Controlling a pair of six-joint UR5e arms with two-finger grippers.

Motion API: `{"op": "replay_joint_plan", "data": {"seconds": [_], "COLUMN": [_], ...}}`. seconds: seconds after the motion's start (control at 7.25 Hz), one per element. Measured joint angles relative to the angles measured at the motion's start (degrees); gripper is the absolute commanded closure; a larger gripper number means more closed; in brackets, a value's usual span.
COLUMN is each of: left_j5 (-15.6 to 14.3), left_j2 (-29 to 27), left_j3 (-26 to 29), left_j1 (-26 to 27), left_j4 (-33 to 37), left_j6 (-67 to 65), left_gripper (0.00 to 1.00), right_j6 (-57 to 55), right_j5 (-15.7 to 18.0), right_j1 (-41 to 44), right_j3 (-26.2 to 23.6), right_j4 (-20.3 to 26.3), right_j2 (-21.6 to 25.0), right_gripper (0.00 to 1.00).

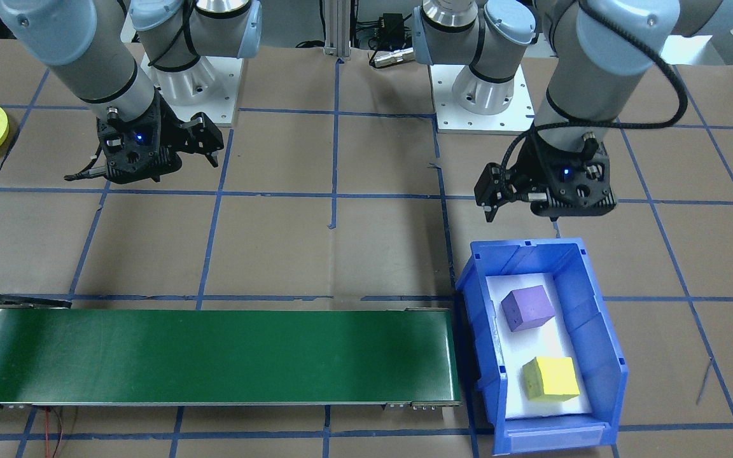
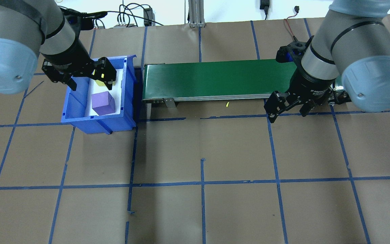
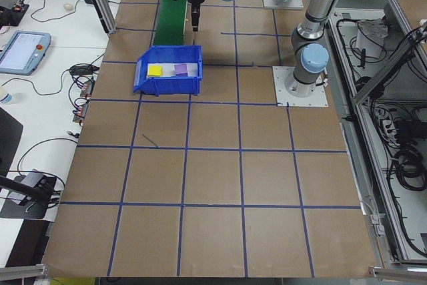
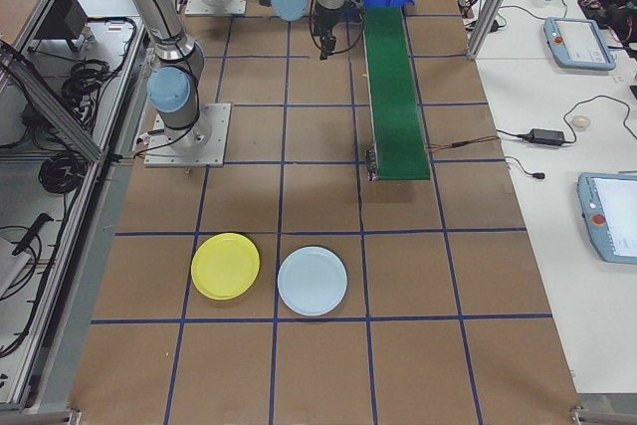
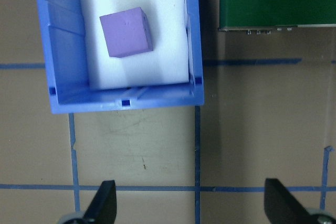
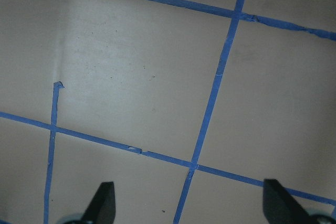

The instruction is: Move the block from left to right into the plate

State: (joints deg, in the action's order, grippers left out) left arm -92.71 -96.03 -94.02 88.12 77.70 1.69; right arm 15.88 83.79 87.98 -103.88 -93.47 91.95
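Basically nothing's done yet, as far as I can tell. Both blocks are sitting in the blue bin (image 1: 541,343) at the left end of the desk: the purple block (image 1: 527,308) is nearer the robot's side, and the yellow block (image 1: 551,378) is nearer the far edge. They're apart from each other on the white liner.

The left gripper (image 2: 80,76) hangs above the bin's robot-side end with its fingers (image 5: 104,205) spread wide and holding nothing. In the wrist view the purple block sits ahead of the fingertips, not between them. The right gripper (image 2: 288,107) hovers over bare desk just on the robot's side of the green conveyor belt (image 1: 214,356), near the belt's middle. Its fingers (image 6: 104,205) are spread too, with nothing in them.

The belt runs along the far side of the desk from beside the bin toward the right, and there's nothing on it. The yellow plate (image 4: 226,266) is way off at the right end of the desk, next to a pale blue plate (image 4: 313,280), and it has nothing on it.

So my guess is the whole chain is still ahead: left arm grabs a block, the block gets over to the right side (probably via the belt), and the right arm picks it up and drops it in the yellow plate. I can't tell which block is meant to go first.
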Motion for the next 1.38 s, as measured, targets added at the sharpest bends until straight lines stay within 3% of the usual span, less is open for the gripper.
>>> {"op": "replay_joint_plan", "data": {"seconds": [0.55,1.38], "left_j5": [0.5,0.5], "left_j2": [-7.56,-15.49], "left_j3": [-0.45,-2.87], "left_j1": [-5.86,-6.95], "left_j4": [-4.37,-14.17], "left_j6": [3.59,3.24], "left_gripper": [0.0,0.02], "right_j6": [-0.04,0.03], "right_j5": [-0.01,0.1], "right_j1": [0.0,0.0], "right_j3": [0.0,-0.02], "right_j4": [0.04,0.0], "right_j2": [-0.01,-0.01], "right_gripper": [0.0,0.0]}}
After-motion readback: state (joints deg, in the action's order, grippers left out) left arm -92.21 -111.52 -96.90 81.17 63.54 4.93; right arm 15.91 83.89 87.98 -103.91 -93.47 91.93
